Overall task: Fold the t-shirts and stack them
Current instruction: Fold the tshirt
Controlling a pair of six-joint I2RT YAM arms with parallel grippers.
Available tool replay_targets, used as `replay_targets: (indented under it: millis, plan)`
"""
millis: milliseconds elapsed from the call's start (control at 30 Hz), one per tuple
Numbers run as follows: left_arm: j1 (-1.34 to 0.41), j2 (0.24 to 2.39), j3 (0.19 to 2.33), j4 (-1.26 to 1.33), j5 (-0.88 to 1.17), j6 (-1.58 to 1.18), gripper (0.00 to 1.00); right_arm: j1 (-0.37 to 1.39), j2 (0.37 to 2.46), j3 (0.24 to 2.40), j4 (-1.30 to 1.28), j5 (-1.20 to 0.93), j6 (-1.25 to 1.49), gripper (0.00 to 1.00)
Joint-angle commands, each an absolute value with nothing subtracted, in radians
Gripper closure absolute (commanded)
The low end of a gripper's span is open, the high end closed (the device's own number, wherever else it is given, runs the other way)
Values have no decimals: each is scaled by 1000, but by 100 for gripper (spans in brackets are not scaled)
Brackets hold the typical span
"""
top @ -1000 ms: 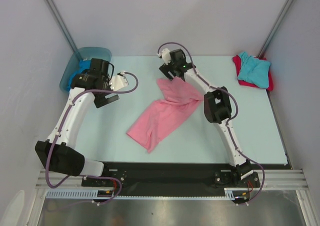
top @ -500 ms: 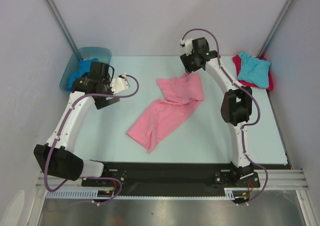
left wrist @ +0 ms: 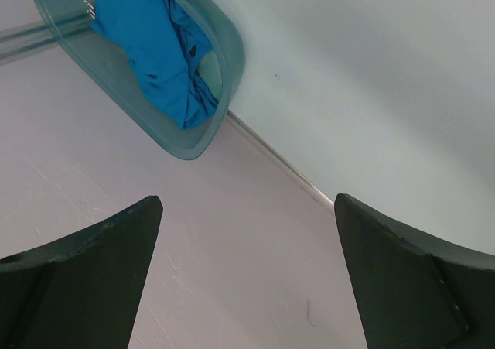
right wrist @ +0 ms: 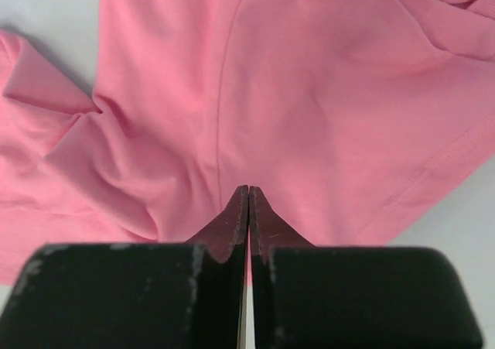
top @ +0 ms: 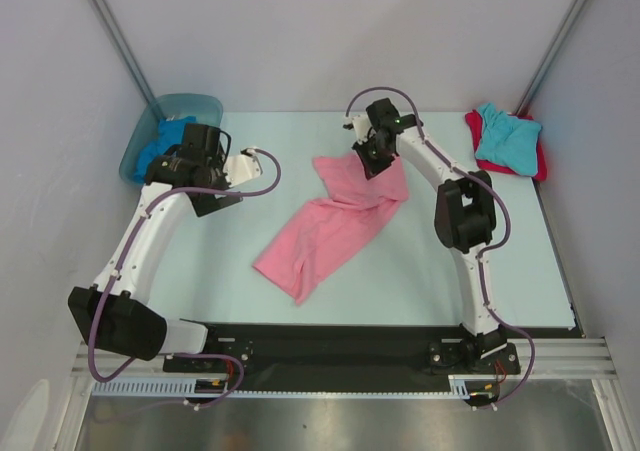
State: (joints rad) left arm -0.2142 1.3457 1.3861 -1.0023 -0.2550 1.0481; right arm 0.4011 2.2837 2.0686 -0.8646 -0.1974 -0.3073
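- Left arm (top: 140,236) is climbing from its base at the near left, leaning up and away, then bending at the elbow so the wrist is aiming toward the far-left corner.
- Left gripper (left wrist: 247,200) is hanging up in the air, and its fingers (left wrist: 85,272) are standing spread wide apart.
- Right arm (top: 470,276) is stretching way out from the near right, going up to a high elbow, then reaching forward and left toward the far middle.
- Right gripper (top: 370,163) is pointing downward, and its fingers (right wrist: 224,233) are pressing flat against each other, with the tips meeting and no gap between them.
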Motion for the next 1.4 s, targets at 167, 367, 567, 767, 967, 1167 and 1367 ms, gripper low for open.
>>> replay_targets:
  millis: [167,367,567,767,967,1167,1367]
  plan:
    - [-224,1321,1376,-974,-252,1052,0,397,2379,2154,-908,-199,-331,100]
    - [-225,1313,1373,-974,-261,1065,0,416,2459,2238,-933,-178,-354,100]
    - [-226,1305,1373,-971,-278,1092,0,422,2525,2299,-925,-146,-364,100]
    - [-225,1304,1379,-959,-293,1100,0,419,2623,2367,-902,-75,-382,100]
    - [-225,1287,1374,-959,-308,1103,0,410,2727,2473,-879,-5,-406,100]
    - [-229,1252,1351,-960,-333,1098,0,410,2749,2513,-816,80,-433,100]
    - [-230,1213,1313,-959,-348,1092,0,407,2735,2491,-661,192,-480,100]
